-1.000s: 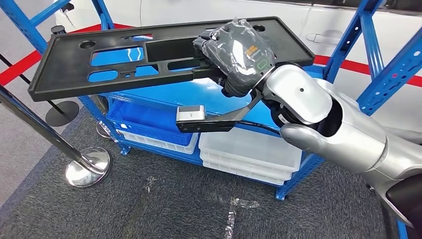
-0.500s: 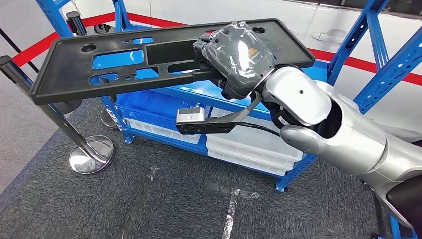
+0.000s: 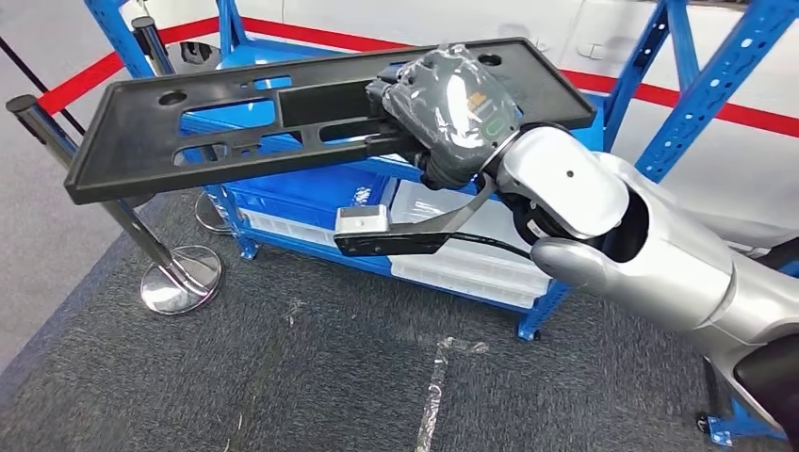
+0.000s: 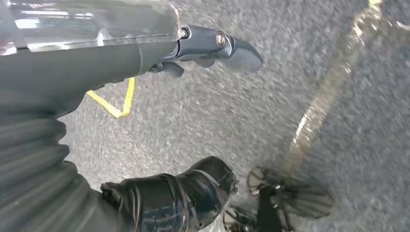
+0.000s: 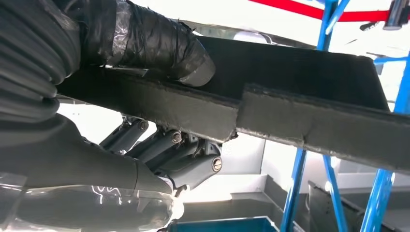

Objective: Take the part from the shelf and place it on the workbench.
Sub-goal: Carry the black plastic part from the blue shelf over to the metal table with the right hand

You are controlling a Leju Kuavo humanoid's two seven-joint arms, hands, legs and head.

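Since a second ago the whole scene behind the arm has slid in the head view, the blue shelf [image 3: 311,202] and the chrome stanchion [image 3: 179,280] sitting elsewhere in the picture, which means the camera has turned; the right hand [image 3: 450,108] keeps the same hold on the part [image 3: 283,118] throughout. That part, a long flat black panel with cut-out slots, is carried clear of the shelf, roughly level with a slight tilt, stretching out to the robot's left. The right arm reaches forward and up from the lower right, wrist bent, the plastic-wrapped hand clamped over the panel's near edge. From the right wrist, the thumb [image 5: 159,46] presses on one face while the fingers [image 5: 169,150] curl against the opposite face. The left hand [image 4: 193,116] hangs over grey carpet [image 4: 300,72], fingers apart, holding nothing.
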